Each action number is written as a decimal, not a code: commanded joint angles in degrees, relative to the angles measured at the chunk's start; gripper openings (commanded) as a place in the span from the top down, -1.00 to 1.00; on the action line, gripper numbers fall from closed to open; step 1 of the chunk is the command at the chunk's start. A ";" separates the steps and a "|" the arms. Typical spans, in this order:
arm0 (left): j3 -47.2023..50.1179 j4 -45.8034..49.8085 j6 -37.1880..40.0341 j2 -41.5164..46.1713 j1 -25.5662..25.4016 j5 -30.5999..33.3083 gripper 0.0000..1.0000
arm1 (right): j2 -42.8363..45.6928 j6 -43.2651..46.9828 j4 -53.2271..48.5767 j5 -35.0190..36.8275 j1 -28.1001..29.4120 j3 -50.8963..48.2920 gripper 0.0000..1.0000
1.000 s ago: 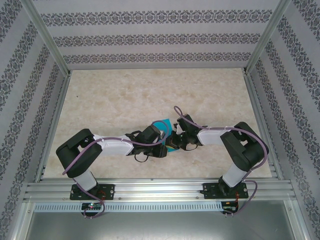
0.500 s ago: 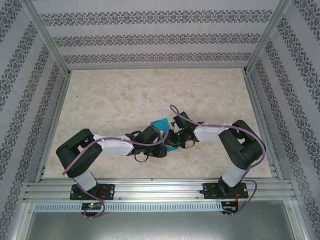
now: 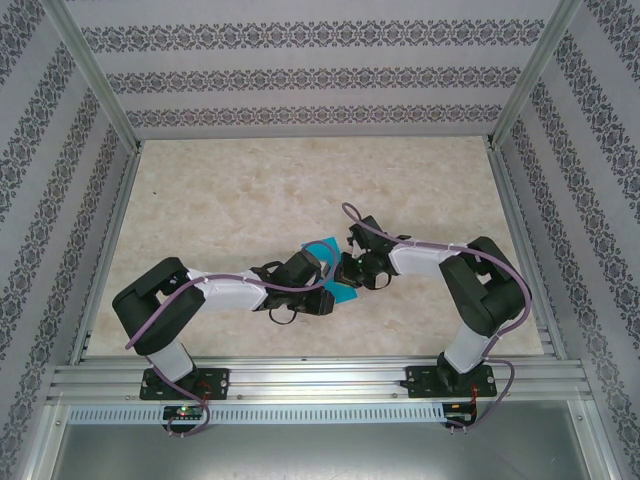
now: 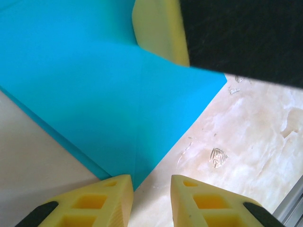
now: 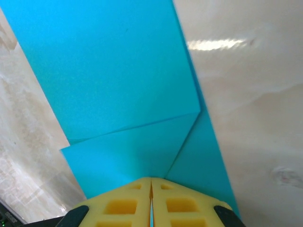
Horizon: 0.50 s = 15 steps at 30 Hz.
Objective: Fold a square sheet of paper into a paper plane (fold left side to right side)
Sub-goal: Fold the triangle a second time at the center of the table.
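The right arm is swinging a little inward and away from the bases compared with a second ago, carrying its gripper slightly farther from the left one, and its purple cable loop is riding slightly higher over the table (image 3: 250,200). The left arm is staying where it was.

The folded teal paper (image 3: 322,248) is lying near the middle of the table, just in front of the two wrists, mostly hidden under them from above. The right gripper (image 5: 151,182) is shut on top of it: the yellow fingers are pressing together with a thin line of teal showing in the seam between them. In the right wrist view, a diagonal crease is running across the sheet, with one flap lying over another layer.

The left gripper (image 4: 151,180) is standing partly open, bare table showing between its fingertips. A pointed corner of the paper is reaching down to the inner edge of one finger, but the jaws are not closing on it. At the top of the left wrist view, a yellow finger of the right gripper is resting on the paper.
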<state>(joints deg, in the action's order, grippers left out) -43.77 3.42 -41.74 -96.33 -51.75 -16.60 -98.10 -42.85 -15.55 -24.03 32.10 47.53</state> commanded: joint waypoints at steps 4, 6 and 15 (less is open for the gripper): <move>1.56 3.47 -0.21 -3.16 0.60 1.22 0.39 | -1.01 3.31 -1.94 4.19 -4.11 2.12 0.81; 1.62 3.50 -0.20 -3.05 0.59 1.22 0.39 | -1.28 3.98 -2.24 4.21 -5.20 2.86 0.81; 1.47 3.30 0.25 0.27 0.68 1.04 0.33 | 2.46 6.48 -2.95 3.90 -8.87 3.19 0.78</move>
<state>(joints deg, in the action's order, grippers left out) -43.77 3.42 -41.71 -96.03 -51.75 -16.67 -98.72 -38.59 -17.80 -21.52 23.57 50.50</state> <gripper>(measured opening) 0.330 0.109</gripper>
